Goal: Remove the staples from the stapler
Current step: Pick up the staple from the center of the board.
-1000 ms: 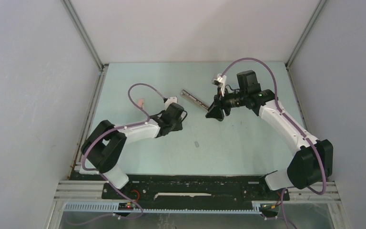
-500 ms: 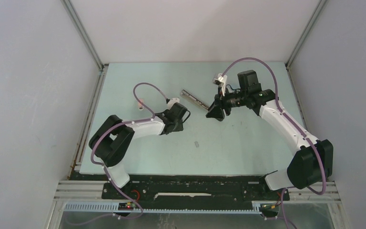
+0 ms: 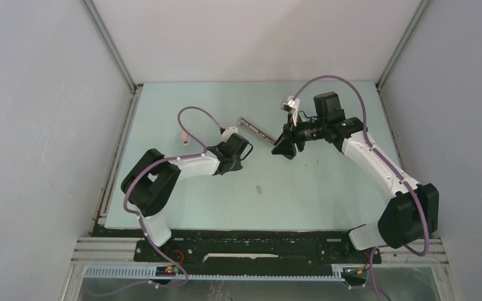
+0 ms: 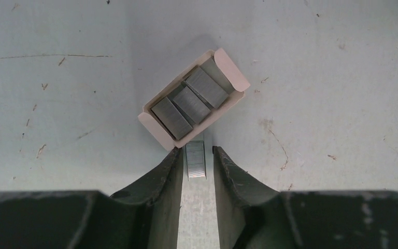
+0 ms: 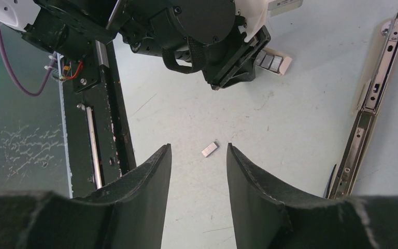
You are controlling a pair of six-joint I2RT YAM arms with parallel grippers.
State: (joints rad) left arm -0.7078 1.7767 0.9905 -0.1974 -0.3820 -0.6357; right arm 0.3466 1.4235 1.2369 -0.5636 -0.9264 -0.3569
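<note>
Lettering: I can read none on the box or the stapler from here.
Left gripper point(image 4: 197, 150): the fingers are a narrow slot apart and point down at the desk point(image 4: 57, 78). 1 staple strip point(image 4: 195, 167) sits in the slot. I see a sliver of gap on its right side and cannot tell whether the other finger touches it.
Box point(image 4: 158, 130): a small pink-white card tray with its flap open, lying askew just beyond the left fingertips. Its near corner meets the far end of that strip.
Staples point(image 4: 189, 104): at least 3 silver-grey blocks lie side by side inside the box.
Right gripper point(image 5: 198, 147): the fingers are wide apart and hold nothing, hanging above the desk.
Loose strip point(image 5: 210, 149): 1 short silver piece lies flat on the desk. The right wrist camera sees it between the right fingers, touching neither.
Stapler point(image 5: 374, 93): long, slim and silver, opened out in a line and flat on the desk. From above it lies toward the far side between the 2 arms, its near end close to the right gripper, and neither gripper holds it.
Pink piece point(image 3: 181, 135): small, on the desk just beyond the left forearm.
</note>
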